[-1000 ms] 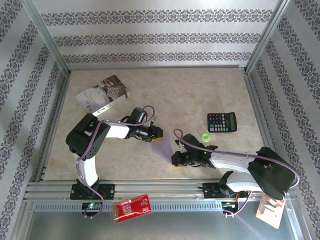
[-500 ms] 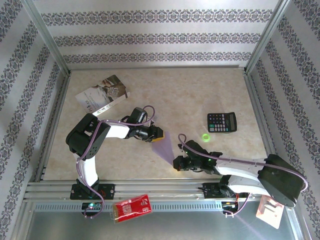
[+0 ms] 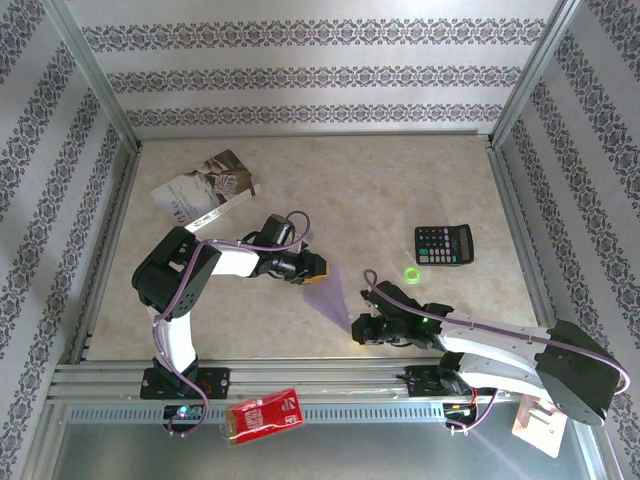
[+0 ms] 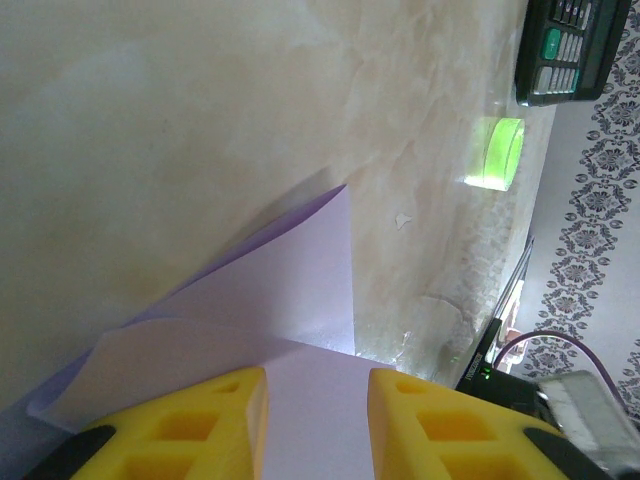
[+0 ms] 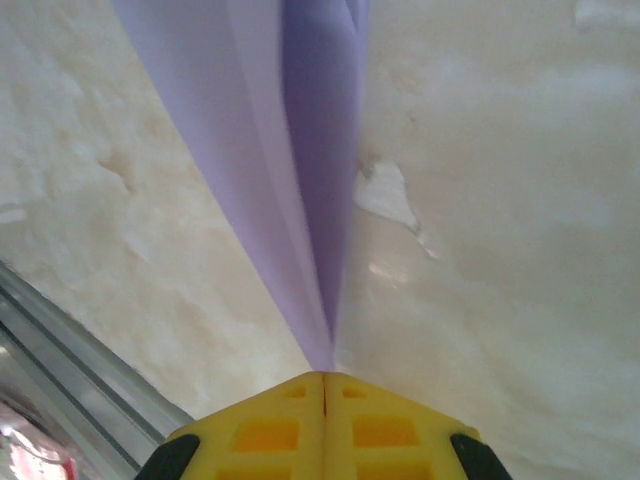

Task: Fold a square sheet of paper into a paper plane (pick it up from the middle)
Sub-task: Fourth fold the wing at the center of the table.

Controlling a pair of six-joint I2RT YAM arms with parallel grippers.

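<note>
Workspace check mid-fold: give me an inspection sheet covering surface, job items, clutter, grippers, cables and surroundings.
Surface: beige marbled tabletop, no spills seen.
Job's things: pale lilac sheet of paper, folded to a tapering wedge, lying between the two arms.
Clutter: grey-white printed booklet far left; black calculator and small green ring on the right; red packet on the aluminium frame in front.
Grippers: left gripper jaws apart over the paper; right gripper shut on the paper's narrow tip.
Cables: purple cables loop along both arms, no snag seen.
Surroundings: patterned walls on three sides.
</note>
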